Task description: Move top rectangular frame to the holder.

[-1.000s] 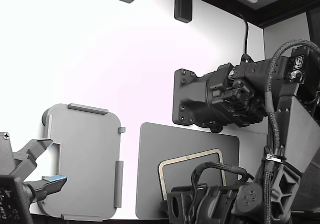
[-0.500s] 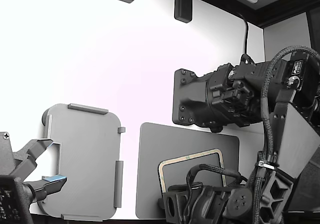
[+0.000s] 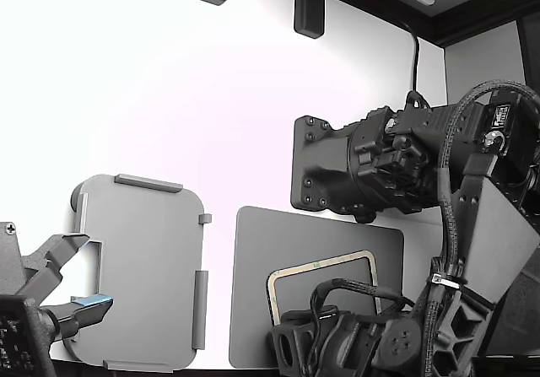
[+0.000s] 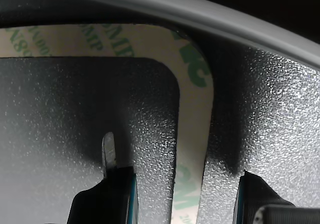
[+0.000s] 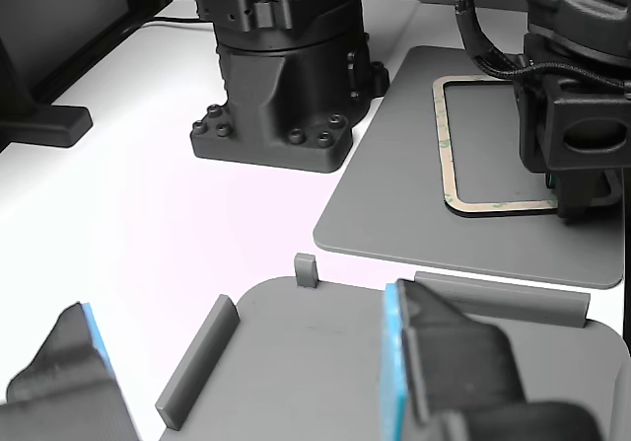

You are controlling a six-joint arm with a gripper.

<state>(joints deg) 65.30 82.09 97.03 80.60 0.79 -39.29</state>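
Straddling one side strip of the top rectangular frame [image 4: 192, 149] on the dark mat [image 3: 253, 293], the end effector [image 4: 182, 194] gapes narrowly, gripping nothing — a shallow pinch could slip off this thin strip, far from the holder [image 3: 139, 271].

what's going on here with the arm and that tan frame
The arm has its gripper low over the dark mat, open, with one finger on each side of a strip of the tan frame near a rounded corner. The frame lies flat on the mat, not yet gripped. The light grey holder sits beside the mat with no frame on it.
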